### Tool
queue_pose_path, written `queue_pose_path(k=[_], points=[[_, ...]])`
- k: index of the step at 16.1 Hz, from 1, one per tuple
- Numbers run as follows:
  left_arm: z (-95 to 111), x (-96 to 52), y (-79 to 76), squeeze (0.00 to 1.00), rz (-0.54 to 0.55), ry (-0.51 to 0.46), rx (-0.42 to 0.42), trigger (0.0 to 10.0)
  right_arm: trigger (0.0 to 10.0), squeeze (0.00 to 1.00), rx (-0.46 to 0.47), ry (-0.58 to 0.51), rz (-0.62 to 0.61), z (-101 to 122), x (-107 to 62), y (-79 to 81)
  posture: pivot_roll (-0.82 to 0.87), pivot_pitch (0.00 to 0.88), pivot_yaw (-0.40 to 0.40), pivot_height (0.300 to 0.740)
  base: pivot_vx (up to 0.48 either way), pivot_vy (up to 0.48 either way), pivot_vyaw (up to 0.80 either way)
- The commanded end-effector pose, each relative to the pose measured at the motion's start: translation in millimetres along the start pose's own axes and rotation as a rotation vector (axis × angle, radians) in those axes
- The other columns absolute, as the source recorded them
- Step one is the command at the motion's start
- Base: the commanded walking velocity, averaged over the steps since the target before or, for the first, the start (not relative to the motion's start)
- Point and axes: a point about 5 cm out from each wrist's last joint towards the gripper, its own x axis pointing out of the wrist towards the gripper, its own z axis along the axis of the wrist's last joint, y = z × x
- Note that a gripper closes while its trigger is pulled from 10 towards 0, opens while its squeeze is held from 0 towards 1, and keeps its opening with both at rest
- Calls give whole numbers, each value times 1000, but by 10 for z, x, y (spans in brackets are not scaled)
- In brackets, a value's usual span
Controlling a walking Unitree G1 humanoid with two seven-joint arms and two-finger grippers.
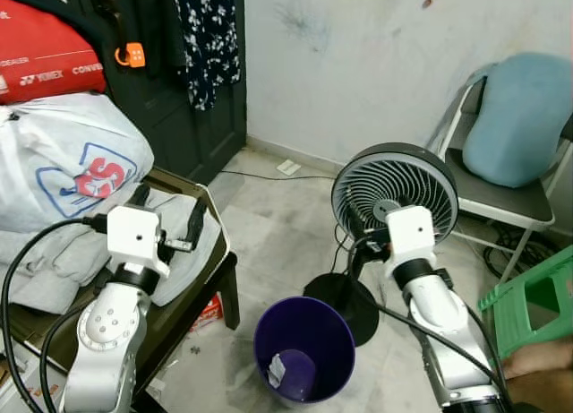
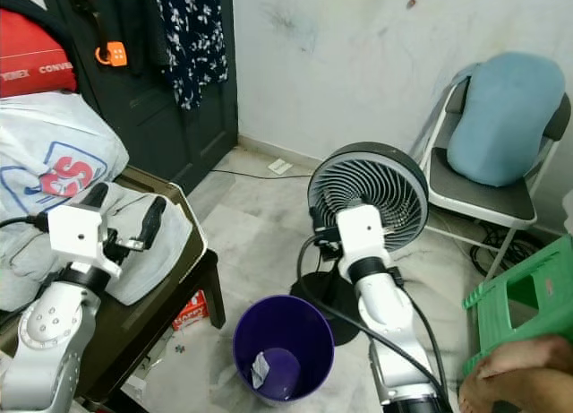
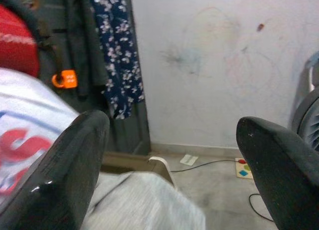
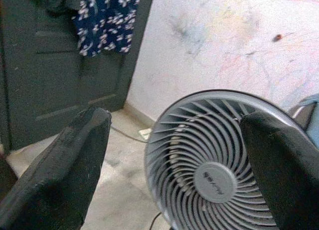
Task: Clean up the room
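On floor, one bin (image 1: 304,346), one fan (image 1: 395,191)

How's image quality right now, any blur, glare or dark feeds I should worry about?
Head views: evenly lit and sharp; purple bin and fan read clearly, no glare. Left wrist view: left gripper fingers blurred up close, grey cloth soft, wall sharper. Right wrist view: right gripper fingers out of focus, fan grille fairly crisp, dark door dim but readable.

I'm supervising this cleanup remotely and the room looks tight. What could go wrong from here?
The right gripper is open right in front of the fan; reaching further might tip it. Cables trail across the floor, a likely snag. The purple bin stands close to the fan's base, easily knocked.
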Motion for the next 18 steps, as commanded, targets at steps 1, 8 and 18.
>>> queue_pose_path(k=[1,8,18], points=[[21,-45,-9,0,1,-8,13,10000,10000,0,5,-33,16,104,32,46,7,1,-71,740,0,0,800],[-35,-95,-96,0,27,26,-37,10000,10000,0,57,-48,67,167,180,266,11,16,-85,740,0,0,800],[-24,-21,-124,0,40,37,3,10000,10000,0,65,-58,30,184,215,199,-1,11,-60,740,0,0,800]])
